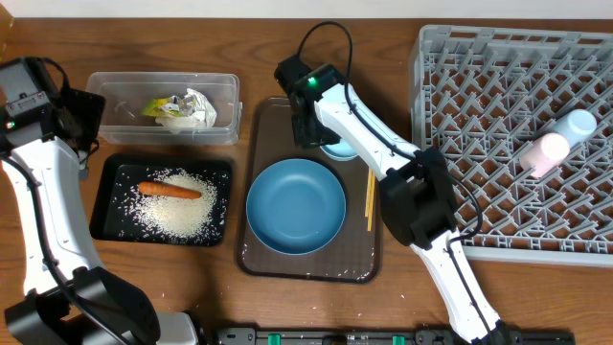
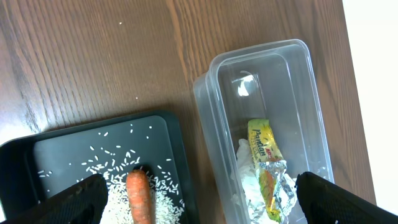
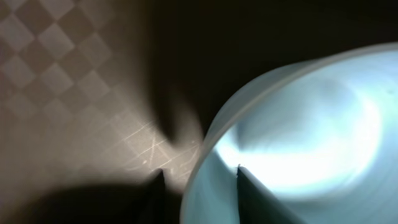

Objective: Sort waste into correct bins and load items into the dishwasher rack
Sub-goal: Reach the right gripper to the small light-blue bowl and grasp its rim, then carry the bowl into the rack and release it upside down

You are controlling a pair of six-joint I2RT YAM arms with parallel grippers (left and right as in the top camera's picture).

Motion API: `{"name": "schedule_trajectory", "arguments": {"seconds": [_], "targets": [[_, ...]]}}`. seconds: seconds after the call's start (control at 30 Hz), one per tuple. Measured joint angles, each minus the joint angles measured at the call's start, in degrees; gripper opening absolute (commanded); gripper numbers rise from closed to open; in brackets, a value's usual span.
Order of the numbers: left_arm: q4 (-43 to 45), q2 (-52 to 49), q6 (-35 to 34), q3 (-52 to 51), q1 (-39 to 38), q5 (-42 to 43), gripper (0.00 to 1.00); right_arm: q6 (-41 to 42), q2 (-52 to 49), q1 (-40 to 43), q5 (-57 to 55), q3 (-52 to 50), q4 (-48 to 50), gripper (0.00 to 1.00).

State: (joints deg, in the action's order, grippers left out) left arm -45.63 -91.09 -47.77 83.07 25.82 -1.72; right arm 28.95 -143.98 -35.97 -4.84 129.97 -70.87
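Note:
My right gripper (image 1: 311, 126) is down at the light-blue cup (image 1: 337, 149) on the brown tray; in the right wrist view its closing fingers (image 3: 200, 177) straddle the cup's rim (image 3: 292, 124), one inside and one outside. The blue bowl (image 1: 295, 206) and chopsticks (image 1: 370, 199) lie on that tray. My left gripper (image 2: 199, 190) is wide open and empty, hovering above the black tray (image 2: 62, 152) and clear tub (image 2: 217, 106). The carrot (image 2: 139, 196) and rice (image 1: 182, 216) lie in the black tray. Tissue (image 1: 196, 107) and wrapper (image 2: 268, 168) lie in the tub.
The grey rack (image 1: 479, 125) fills the right side, with a pinkish-white cup (image 1: 544, 153) and a pale cup (image 1: 578, 123) lying in it. The brown tray (image 1: 259, 259) sits mid-table. A few rice grains (image 1: 158, 299) lie on the wood in front of the black tray.

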Motion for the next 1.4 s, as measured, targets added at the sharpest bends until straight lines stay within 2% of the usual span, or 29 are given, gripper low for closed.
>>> {"name": "schedule_trajectory", "arguments": {"seconds": [0.3, 0.5, 0.67, 0.83, 1.0, 1.13, 1.3, 1.4], "targets": [[0.0, 0.0, 0.0, 0.0, 0.0, 0.0, 0.99, -0.66, 0.02, 0.42, 1.36, 2.32, -1.81, 0.01], [0.0, 0.0, 0.0, 0.0, 0.0, 0.0, 0.98, -5.79, 0.42, 3.8, 9.4, 14.82, -7.04, 0.01], [0.0, 0.0, 0.0, 0.0, 0.0, 0.0, 0.98, -10.43, 4.0, 11.58, 14.71, 22.58, -10.84, 0.01], [0.0, 0.0, 0.0, 0.0, 0.0, 0.0, 0.98, -16.13, 9.42, 25.9, 24.33, 24.52, -11.08, 0.01], [0.0, 0.0, 0.0, 0.0, 0.0, 0.0, 0.99, -22.4, 10.1, 40.41, 39.36, 23.58, -10.84, 0.01], [0.0, 0.0, 0.0, 0.0, 0.0, 0.0, 0.98, -27.34, 10.08, 48.33, 53.53, 19.23, -8.92, 0.01], [0.0, 0.0, 0.0, 0.0, 0.0, 0.0, 0.98, -30.4, 10.08, 52.83, 68.02, 10.58, -1.7, 0.01], [0.0, 0.0, 0.0, 0.0, 0.0, 0.0, 0.98, -31.39, 10.08, 54.27, 78.29, 3.69, 6.64, 0.01]]}}
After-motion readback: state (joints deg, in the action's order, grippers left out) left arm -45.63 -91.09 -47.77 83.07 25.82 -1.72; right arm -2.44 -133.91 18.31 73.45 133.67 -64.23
